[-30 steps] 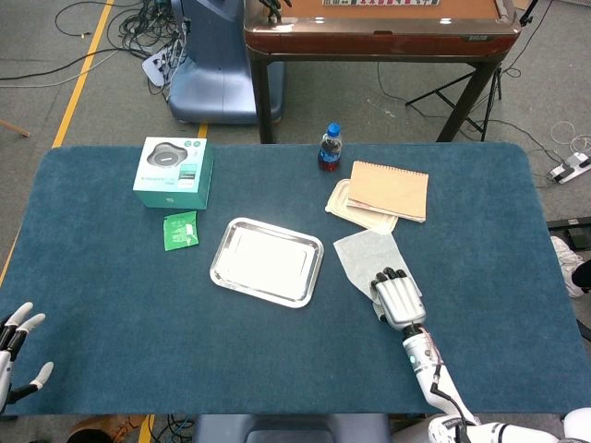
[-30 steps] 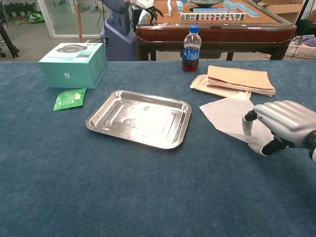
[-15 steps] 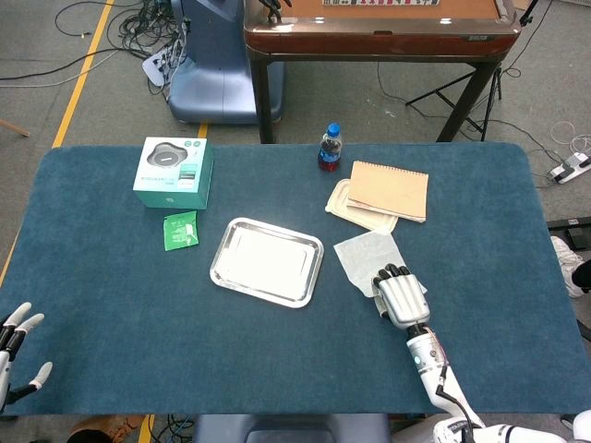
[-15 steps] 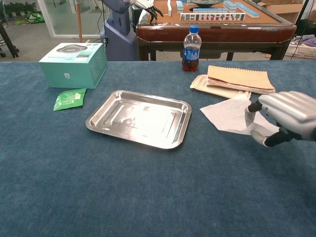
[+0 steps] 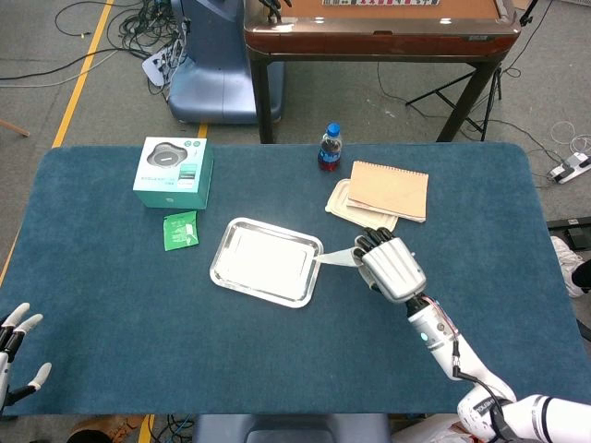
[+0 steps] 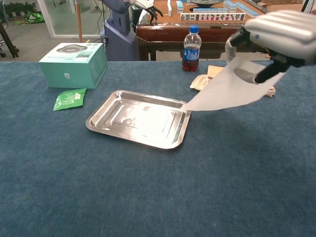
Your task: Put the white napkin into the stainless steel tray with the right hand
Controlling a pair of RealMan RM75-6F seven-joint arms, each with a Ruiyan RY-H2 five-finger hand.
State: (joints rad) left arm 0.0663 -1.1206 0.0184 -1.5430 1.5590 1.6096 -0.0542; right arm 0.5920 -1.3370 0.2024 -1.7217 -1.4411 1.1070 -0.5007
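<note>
My right hand (image 5: 391, 268) (image 6: 281, 34) is raised above the table and pinches the white napkin (image 6: 224, 90) (image 5: 337, 258), which hangs from its fingers. The napkin's lowest corner reaches down to the right rim of the stainless steel tray (image 5: 266, 261) (image 6: 139, 118). The tray lies flat in the middle of the blue table with nothing in it. My left hand (image 5: 17, 343) shows at the lower left edge of the head view, fingers spread, holding nothing.
Behind my right hand lie a brown notebook (image 5: 388, 190) on a beige lid (image 5: 341, 201) and a cola bottle (image 5: 330, 148) (image 6: 191, 48). A teal box (image 5: 173, 172) (image 6: 74, 64) and a green packet (image 5: 181, 230) (image 6: 69, 98) sit left of the tray.
My right hand has lifted the napkin off the table and carried it up and left toward the tray. The left hand has barely moved.
</note>
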